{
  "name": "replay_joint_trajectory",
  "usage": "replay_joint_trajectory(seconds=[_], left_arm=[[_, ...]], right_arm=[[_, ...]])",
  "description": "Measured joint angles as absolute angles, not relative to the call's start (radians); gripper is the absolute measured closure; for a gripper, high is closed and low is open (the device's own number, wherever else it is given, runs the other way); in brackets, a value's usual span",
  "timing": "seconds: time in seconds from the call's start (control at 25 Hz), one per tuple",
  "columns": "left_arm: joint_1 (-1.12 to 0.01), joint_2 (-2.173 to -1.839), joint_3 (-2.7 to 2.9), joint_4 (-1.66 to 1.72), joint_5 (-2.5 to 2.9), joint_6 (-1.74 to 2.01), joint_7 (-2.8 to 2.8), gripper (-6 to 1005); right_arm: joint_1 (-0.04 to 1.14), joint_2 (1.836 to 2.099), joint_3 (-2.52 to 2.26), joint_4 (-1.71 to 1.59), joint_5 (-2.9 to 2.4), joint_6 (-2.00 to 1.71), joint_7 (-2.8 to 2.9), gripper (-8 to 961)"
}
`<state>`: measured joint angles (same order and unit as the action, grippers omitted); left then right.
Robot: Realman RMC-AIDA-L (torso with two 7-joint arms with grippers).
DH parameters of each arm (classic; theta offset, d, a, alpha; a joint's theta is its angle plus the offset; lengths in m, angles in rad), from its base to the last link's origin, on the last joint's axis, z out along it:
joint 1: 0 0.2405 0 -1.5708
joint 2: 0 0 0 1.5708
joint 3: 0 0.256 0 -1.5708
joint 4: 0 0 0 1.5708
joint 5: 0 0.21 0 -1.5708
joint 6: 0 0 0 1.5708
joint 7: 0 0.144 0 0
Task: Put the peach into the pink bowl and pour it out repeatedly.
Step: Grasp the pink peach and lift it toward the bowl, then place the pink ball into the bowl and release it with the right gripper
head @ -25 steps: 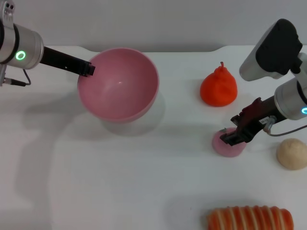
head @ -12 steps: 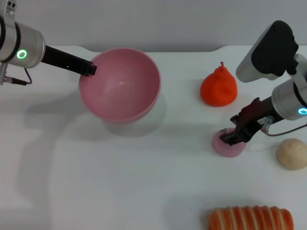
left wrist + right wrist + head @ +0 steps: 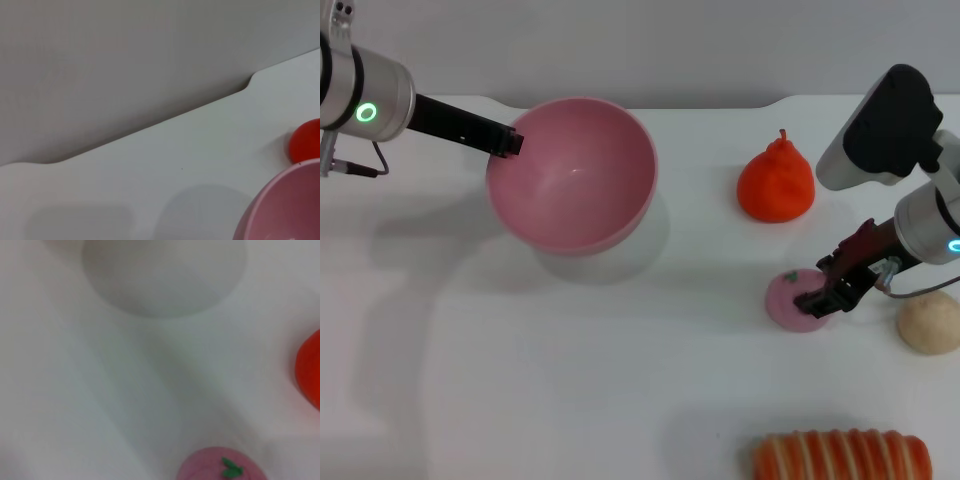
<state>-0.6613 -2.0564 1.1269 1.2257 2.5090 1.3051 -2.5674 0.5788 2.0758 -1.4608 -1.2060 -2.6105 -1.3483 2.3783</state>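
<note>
At lower right of the head view, the right gripper lowers around the peach, seemingly light, smooth, best held across its middle; left gripper clamps the pink bowl rim.

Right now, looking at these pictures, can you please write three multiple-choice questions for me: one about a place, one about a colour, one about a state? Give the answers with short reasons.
1. Where is the peach?
A. Inside the pink bowl
B. On the table, at the right gripper
C. On top of the striped bread

2. What colour is the pear-shaped fruit beyond the peach?
A. Orange-red
B. Green
C. Blue

3. What is the state of the pink bowl?
A. Full of fruit
B. Turned upside down
C. Empty, open side up, left gripper at its rim

Answers:
1. B, the peach lies on the white table with the right gripper against its side.
2. A, the head view shows it orange-red.
3. C, its inside is bare pink and the left gripper meets its rim.
</note>
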Motion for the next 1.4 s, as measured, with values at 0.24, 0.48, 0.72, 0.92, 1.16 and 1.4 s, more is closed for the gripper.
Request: replay_joint_trajectory(seconds=[0.24, 0.48, 0.72, 0.92, 1.16, 1.4], left_arm=[[-0.658, -2.057, 1.128, 1.226, 2.503, 1.306, -2.564, 953], [-0.655, -2.057, 1.128, 1.226, 2.496, 1.307, -2.561, 953], [-0.655, -2.057, 1.127, 1.226, 2.493, 1.31, -2.559, 953], [-0.655, -2.057, 1.126, 1.226, 2.491, 1.313, -2.559, 953], [-0.658, -2.056, 1.127, 1.226, 2.483, 1.331, -2.559, 953], [-0.665, -2.057, 1.149, 1.226, 2.445, 1.346, -2.558, 953]], right_arm=[[0.578, 2.076, -1.487, -1.197, -2.611, -1.342, 2.378, 381], [0.579, 2.075, -1.518, -1.196, -2.611, -1.338, 2.375, 499], [0.573, 2.075, -1.518, -1.213, -2.61, -1.338, 2.376, 771], [0.541, 2.075, -1.507, -1.323, -2.607, -1.37, 2.403, 895], [0.448, 2.07, -1.47, -1.685, -2.613, -1.398, 2.431, 909], [0.417, 2.076, -1.419, -1.994, -2.599, -1.388, 2.432, 903]])
